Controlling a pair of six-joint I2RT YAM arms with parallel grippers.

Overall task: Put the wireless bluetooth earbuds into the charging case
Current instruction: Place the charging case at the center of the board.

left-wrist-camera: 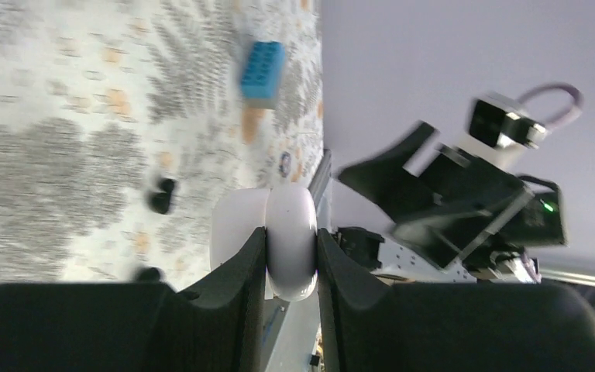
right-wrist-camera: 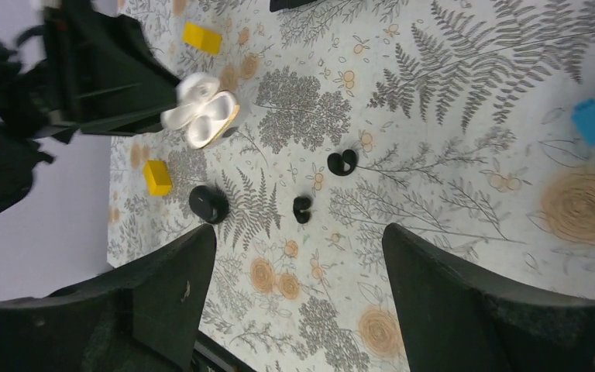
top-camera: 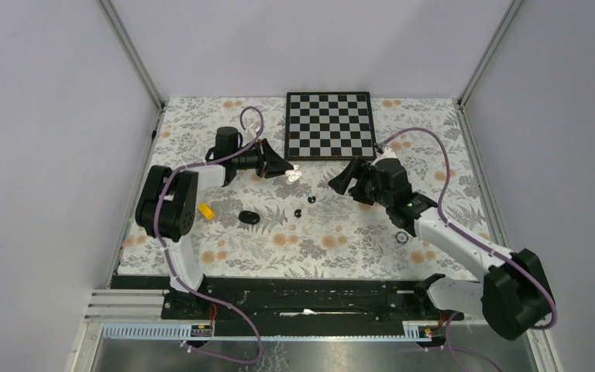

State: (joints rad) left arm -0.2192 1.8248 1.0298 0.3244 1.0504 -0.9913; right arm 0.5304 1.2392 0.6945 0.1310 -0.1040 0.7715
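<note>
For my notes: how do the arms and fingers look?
The left arm and right arm have white links, black joints and a lilac cable each. The left gripper and right gripper have broad black fingers. A green light shows on the right wrist.

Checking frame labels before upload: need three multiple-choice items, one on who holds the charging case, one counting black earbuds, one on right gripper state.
1. The white charging case is: A) in the right gripper B) in the left gripper C) lying loose.
2. How many black earbuds lie on the floral cloth? A) one B) two C) four.
3. The right gripper is: A) open, empty B) shut on an earbud C) shut on the case.
Key: 1 B, the left wrist view shows its fingers clamped on the case; 2 B, two lie apart in the right wrist view; 3 A, a wide gap shows between its fingers.
</note>
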